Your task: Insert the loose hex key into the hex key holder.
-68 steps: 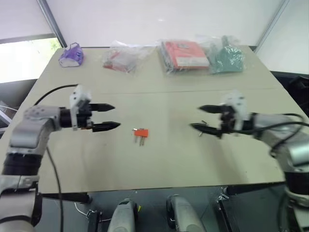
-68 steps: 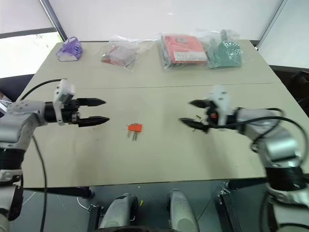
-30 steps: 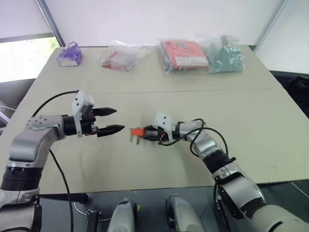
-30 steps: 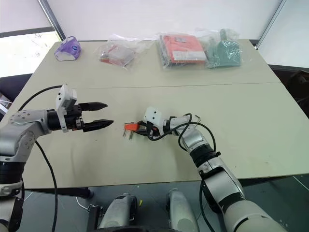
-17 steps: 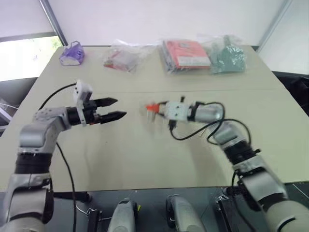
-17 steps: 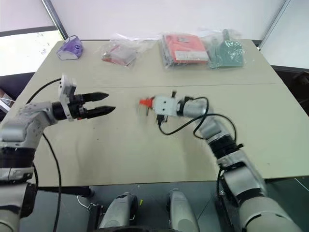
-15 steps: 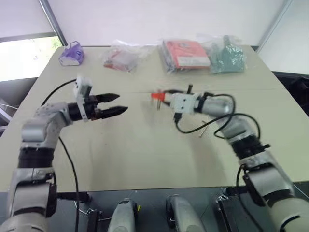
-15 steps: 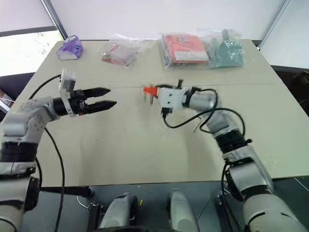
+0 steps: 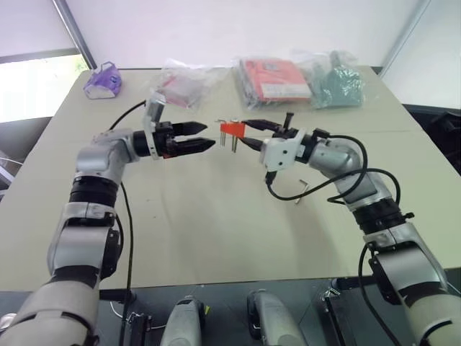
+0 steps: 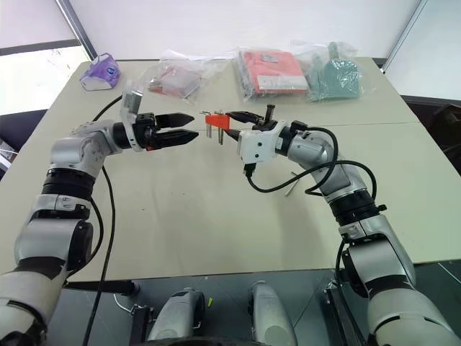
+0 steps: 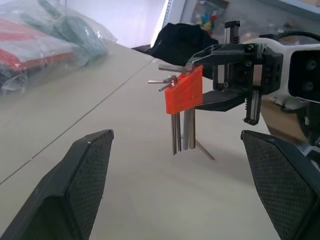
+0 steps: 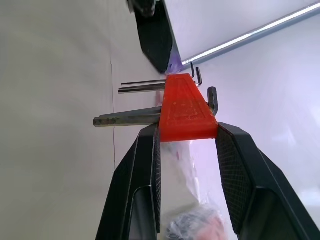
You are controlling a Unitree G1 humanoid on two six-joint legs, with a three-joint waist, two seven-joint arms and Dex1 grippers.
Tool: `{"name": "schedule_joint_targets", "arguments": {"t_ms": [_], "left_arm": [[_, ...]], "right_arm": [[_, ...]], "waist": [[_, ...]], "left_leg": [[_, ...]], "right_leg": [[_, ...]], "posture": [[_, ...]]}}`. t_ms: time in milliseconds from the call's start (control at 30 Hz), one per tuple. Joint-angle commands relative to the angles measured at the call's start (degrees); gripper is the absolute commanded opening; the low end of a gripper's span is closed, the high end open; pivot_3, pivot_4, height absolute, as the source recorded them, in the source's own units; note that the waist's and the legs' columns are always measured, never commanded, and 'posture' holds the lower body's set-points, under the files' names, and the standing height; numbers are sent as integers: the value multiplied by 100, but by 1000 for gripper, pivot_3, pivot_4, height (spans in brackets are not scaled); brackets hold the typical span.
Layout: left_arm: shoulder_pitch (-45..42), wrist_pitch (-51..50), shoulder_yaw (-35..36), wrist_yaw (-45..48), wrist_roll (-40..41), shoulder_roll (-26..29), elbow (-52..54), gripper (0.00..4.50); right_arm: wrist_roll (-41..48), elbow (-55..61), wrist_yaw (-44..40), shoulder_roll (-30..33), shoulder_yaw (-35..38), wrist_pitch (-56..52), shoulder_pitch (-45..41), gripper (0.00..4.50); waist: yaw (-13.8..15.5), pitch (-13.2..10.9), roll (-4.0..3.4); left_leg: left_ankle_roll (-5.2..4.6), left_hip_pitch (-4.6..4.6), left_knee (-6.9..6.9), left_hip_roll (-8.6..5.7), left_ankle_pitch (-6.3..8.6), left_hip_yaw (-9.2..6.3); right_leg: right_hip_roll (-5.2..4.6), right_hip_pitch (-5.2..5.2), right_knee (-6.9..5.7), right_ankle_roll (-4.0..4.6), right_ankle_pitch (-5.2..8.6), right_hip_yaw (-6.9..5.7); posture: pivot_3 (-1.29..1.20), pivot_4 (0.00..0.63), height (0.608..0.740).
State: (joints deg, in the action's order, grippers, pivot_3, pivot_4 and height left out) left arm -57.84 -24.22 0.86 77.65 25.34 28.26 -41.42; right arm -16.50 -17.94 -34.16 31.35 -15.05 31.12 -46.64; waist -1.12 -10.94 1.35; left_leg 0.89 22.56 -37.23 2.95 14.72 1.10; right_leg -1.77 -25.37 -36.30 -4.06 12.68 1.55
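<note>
- The right pincer (image 9: 248, 135) pinches the orange holder (image 9: 231, 130) above the table (image 9: 216, 231).
- The left pincer (image 9: 203, 137), spread, faces it nearby.
- The loose key (image 9: 301, 190) lies toward the table's right edge.

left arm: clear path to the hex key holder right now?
Probably yes. The left gripper is open and faces the hex key holder, held up by the right gripper, with open air between them.

hex key holder (image 9: 231, 130): above table (image 9: 216, 238) | loose hex key (image 9: 302, 190): apparently on table, right
</note>
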Motion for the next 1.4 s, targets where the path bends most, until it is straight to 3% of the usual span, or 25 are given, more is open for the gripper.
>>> {"name": "schedule_joint_targets", "arguments": {"t_ms": [33, 600, 700, 867, 933, 1133, 1367, 1400], "left_arm": [[-306, 152, 58, 157, -54, -75, -81, 4275], [-699, -27, 82, 599, -111, -327, -318, 4275], [-678, 4, 36, 665, -155, -331, -301, 3463], [-651, 26, -31, 806, -271, -311, -325, 1029], [-666, 45, -21, 835, -312, -313, -363, 261], [-697, 109, -14, 827, -361, -325, -457, 260], [-669, 310, -5, 743, -479, -355, -508, 3637], [-671, 329, -4, 737, -500, -358, -523, 3637]], "right_arm": [[176, 415, 18, 29, 184, 27, 50, 1001], [204, 861, -82, -63, 84, 64, 293, 1001], [195, 867, -68, -81, 81, 60, 301, 1001], [160, 868, -33, -117, 77, 78, 281, 1001], [143, 881, -32, -124, 77, 86, 280, 1001], [100, 858, -17, -163, 80, 104, 250, 1001], [90, 837, -14, -179, 86, 117, 255, 1001], [88, 830, -12, -180, 87, 121, 254, 1001]], "waist": [[2, 0, 0], [2, 0, 0], [-3, 0, 0], [1, 0, 0], [2, 0, 0], [-1, 0, 0], [3, 0, 0], [4, 0, 0]], "left_leg": [[0, 0, -1, 0, 0, 0], [0, 1, -2, 0, 0, -1], [0, 1, -2, 0, 0, -1], [0, 1, -2, 0, 0, -1], [0, 1, -2, 0, 0, -1], [0, 1, -2, 0, 0, -1], [0, 0, -3, 0, 0, -1], [0, 1, -3, 0, 0, -1]], "right_leg": [[0, 0, 0, 0, 0, 0], [1, 0, 0, 0, 0, 0], [1, 0, 0, 0, 0, 0], [1, 0, 0, 0, 0, 0], [1, 0, 0, 0, 0, 0], [1, 0, -1, 0, 0, 0], [1, 0, -1, 0, 0, 0], [1, 0, -1, 0, 0, 0]], "posture": [[0, 150, 740], [0, 150, 740], [0, 150, 740], [0, 150, 740], [0, 150, 740], [0, 150, 740], [0, 150, 740], [0, 150, 740]]}}
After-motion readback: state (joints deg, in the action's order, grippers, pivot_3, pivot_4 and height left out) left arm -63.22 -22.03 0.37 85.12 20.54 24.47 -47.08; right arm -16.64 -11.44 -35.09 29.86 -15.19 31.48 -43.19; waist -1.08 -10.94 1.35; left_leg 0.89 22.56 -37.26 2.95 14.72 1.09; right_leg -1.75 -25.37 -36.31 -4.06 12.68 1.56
